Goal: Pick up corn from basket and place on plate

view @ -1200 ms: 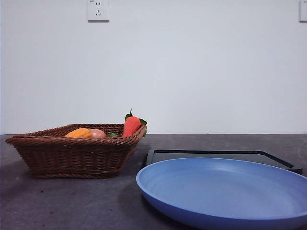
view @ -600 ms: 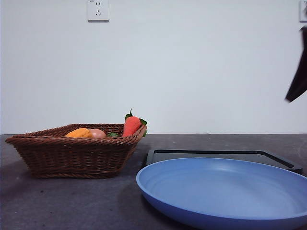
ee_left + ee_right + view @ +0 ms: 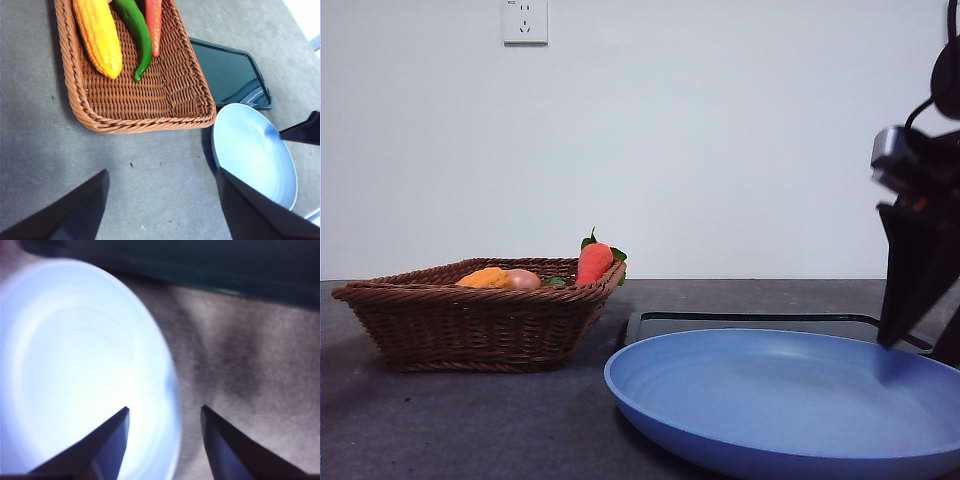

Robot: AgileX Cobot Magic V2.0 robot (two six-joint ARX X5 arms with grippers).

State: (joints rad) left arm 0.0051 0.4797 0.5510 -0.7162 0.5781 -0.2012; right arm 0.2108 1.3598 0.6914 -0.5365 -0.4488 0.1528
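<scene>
The corn (image 3: 100,35) lies in the brown wicker basket (image 3: 145,107), beside a green pepper (image 3: 136,35) and a carrot (image 3: 154,22). In the front view only the corn's top (image 3: 485,278) shows above the basket's rim (image 3: 470,320). My left gripper (image 3: 162,180) is open, over bare table beside the basket and apart from the corn. The blue plate (image 3: 790,400) lies right of the basket. My right gripper (image 3: 912,335) hangs low over the plate's right side. In the right wrist view it (image 3: 164,410) is open, its jaws straddling the plate's rim (image 3: 167,385).
A flat black tray (image 3: 780,322) lies behind the plate, close to the basket's corner. A pinkish egg-shaped item (image 3: 524,280) and the carrot (image 3: 593,262) stick up from the basket. The grey table (image 3: 45,150) is bare around the left gripper.
A dark arm has come in from the upper right and dropped to just above the plate's right side. Basket, corn and plate have not moved.
</scene>
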